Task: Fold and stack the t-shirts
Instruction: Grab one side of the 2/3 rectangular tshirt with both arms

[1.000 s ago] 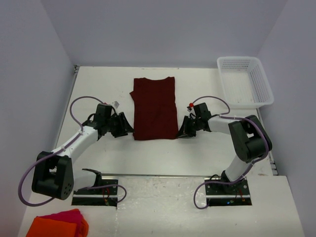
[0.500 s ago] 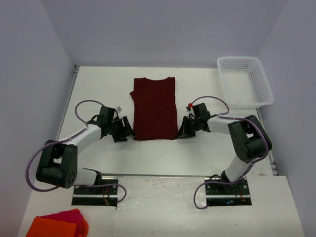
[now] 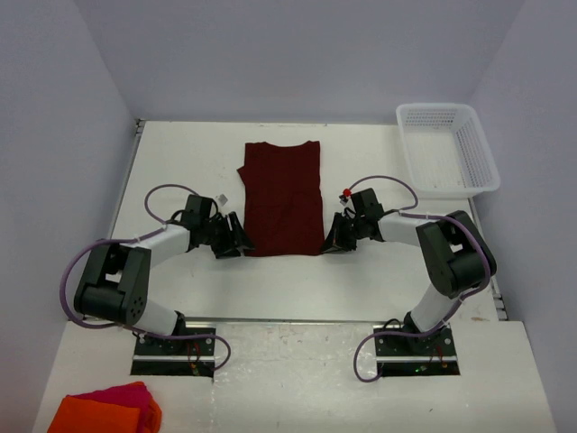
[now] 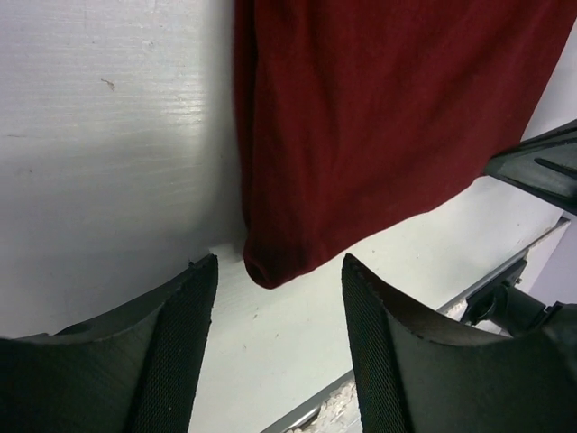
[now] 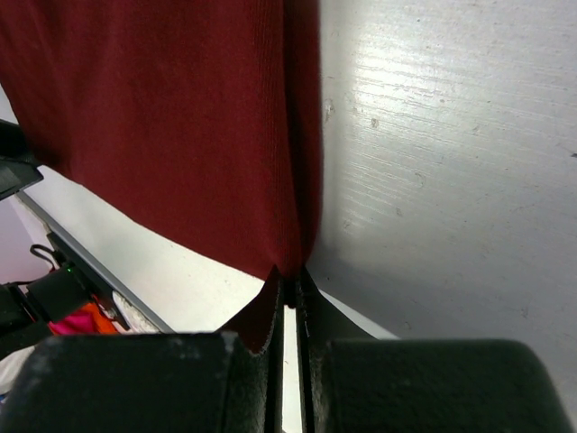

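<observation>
A dark maroon t-shirt (image 3: 283, 198) lies folded into a long strip on the white table, running from the back toward the arms. My left gripper (image 3: 238, 242) is open at the strip's near left corner; in the left wrist view the corner (image 4: 270, 267) lies just ahead of the gap between my fingers (image 4: 185, 334). My right gripper (image 3: 330, 242) is shut on the strip's near right corner, and the right wrist view shows the cloth (image 5: 287, 257) pinched between the closed jaws.
A white mesh basket (image 3: 448, 149) stands at the back right. Bright orange and pink cloths (image 3: 108, 410) lie at the near left, in front of the left arm's base. The table's front edge (image 3: 288, 320) runs behind the arm bases.
My left gripper has come down toward the table and slightly right, to the shirt's near left corner. The right gripper and the shirt have stayed put.
</observation>
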`<state>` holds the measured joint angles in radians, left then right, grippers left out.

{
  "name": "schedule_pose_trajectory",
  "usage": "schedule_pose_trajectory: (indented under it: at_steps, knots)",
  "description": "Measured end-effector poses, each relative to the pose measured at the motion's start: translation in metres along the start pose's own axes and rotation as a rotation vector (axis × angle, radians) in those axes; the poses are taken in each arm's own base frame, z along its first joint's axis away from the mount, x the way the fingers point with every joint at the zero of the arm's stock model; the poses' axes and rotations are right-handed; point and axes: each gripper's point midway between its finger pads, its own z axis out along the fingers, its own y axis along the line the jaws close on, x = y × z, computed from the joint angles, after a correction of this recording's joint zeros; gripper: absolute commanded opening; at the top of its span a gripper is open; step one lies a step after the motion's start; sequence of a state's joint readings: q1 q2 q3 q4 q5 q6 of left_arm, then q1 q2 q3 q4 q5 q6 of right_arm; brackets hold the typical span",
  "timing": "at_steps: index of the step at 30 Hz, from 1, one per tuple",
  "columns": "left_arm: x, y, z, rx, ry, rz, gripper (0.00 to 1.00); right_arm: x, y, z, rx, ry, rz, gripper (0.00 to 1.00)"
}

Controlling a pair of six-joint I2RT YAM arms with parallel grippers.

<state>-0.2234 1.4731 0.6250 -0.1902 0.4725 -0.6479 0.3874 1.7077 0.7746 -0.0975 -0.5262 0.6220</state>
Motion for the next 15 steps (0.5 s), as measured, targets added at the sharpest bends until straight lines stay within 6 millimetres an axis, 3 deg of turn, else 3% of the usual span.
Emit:
schedule_pose_trajectory:
  at_steps: [7,9,10,12,15]
  knots:
    - [-0.002,-0.003,0.006,0.027,0.005,-0.008,0.51,0.000,0.000,0.000,0.000,0.000,0.000,0.00]
    - [-0.002,-0.004,0.008,0.037,0.009,-0.011,0.44,0.000,0.000,0.000,0.000,0.000,-0.001,0.00]
    - [-0.002,-0.004,0.009,0.040,0.010,-0.012,0.38,0.000,0.000,0.000,0.000,0.000,-0.001,0.00]
    - [-0.001,-0.002,0.012,0.040,0.016,-0.020,0.03,0.000,0.000,0.000,0.000,0.000,0.000,0.00]
    - [0.002,0.001,0.017,0.047,0.033,-0.027,0.00,0.001,0.000,0.000,0.001,0.001,-0.002,0.00]
